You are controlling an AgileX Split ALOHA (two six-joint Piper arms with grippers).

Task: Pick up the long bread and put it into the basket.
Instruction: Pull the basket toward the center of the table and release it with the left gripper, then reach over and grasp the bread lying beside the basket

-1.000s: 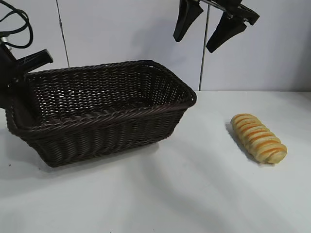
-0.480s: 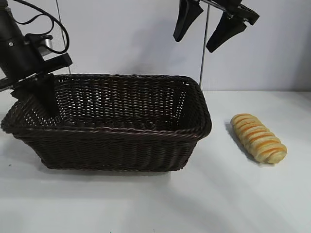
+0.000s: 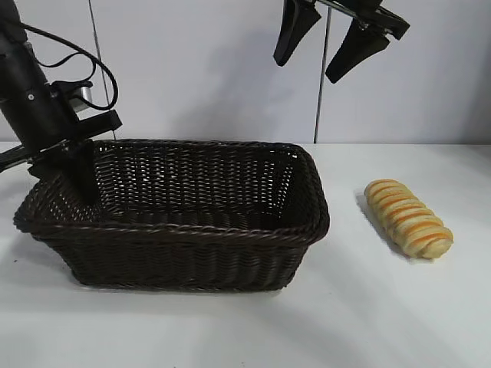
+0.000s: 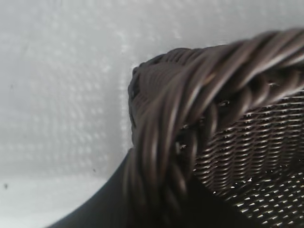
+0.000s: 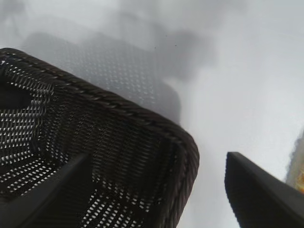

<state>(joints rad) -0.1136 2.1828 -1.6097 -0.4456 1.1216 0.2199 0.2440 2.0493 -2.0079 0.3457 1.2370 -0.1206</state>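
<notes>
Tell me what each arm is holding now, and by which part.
Left gripper is clamped on the basket at its left end rim. Right gripper hangs open above, holding nothing. The long bread lies untouched on the table.

White table in front of me carries two things. The basket, dark brown wicker, sits on its left half, long side toward the outside camera; my left wrist camera shows a braided rim corner over the white top. The long bread lies flat on the right half, angled, well apart from the basket, bare table between them.
</notes>
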